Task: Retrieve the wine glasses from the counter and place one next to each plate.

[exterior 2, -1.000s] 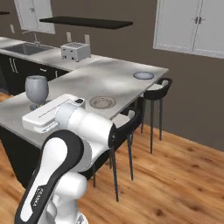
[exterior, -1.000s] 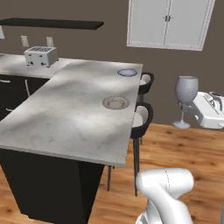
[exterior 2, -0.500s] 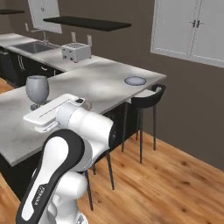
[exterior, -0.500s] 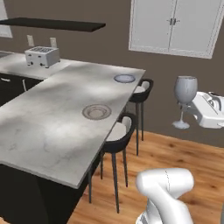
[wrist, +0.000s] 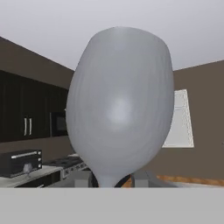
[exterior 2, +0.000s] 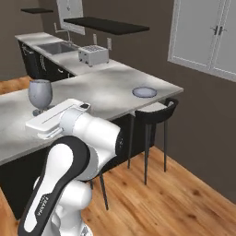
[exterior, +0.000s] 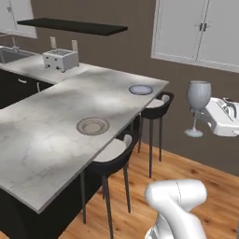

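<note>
The white two-finger gripper [exterior: 201,120] was closed on the stem of an upright translucent grey-blue wine glass [exterior: 198,96], held aloft beyond the marble island top [exterior: 46,140] bearing a blue-grey plate [exterior: 140,89] and a beige plate [exterior: 93,126].

In the hand view, the glass [wrist: 119,105] shows between the jaws at 6 o'clock; its stem and foot are cut off by the lower band. In the left base view, the hand is cut off by the frame edge at 3 o'clock, and the jaws' contact with the stem cannot be made out. In the right base view, the glass foot [exterior 2: 39,112] is partly hidden behind the white hand. The surface [exterior: 42,135] runs off the frame at 9 o'clock. The plate [exterior: 93,126] rims are blue-grey and beige.
</note>
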Available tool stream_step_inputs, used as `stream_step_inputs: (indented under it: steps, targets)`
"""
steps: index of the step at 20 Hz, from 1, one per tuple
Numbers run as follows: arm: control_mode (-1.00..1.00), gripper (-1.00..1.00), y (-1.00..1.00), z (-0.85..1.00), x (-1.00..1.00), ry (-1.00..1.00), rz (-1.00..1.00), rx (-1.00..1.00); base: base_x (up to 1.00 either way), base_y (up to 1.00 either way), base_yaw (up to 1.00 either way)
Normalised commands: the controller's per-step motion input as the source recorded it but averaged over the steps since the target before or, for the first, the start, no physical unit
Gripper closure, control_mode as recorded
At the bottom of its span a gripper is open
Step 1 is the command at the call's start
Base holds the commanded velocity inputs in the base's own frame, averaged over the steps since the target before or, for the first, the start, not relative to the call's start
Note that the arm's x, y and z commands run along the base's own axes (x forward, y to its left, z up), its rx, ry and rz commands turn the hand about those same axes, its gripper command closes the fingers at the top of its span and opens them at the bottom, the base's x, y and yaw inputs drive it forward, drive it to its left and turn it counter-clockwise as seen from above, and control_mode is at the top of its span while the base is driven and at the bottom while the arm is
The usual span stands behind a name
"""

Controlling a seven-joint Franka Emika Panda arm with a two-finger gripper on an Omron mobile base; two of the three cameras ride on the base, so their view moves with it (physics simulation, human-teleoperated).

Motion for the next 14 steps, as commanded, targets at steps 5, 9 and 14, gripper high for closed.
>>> stream_step_inputs:
  steps: [5, 9, 14]
  targets:
    - [1.0, 1.0, 0.0, 0.0, 0.0, 0.0, 0.0, 0.0, 0.19, -0.59, 0.43]
    - [1.0, 1.0, 0.0, 0.0, 0.0, 0.0, 0.0, 0.0, 0.2, -0.73, 0.46]
    - [1.0, 1.0, 0.0, 0.0, 0.0, 0.0, 0.0, 0.0, 0.43, -0.65, 0.45]
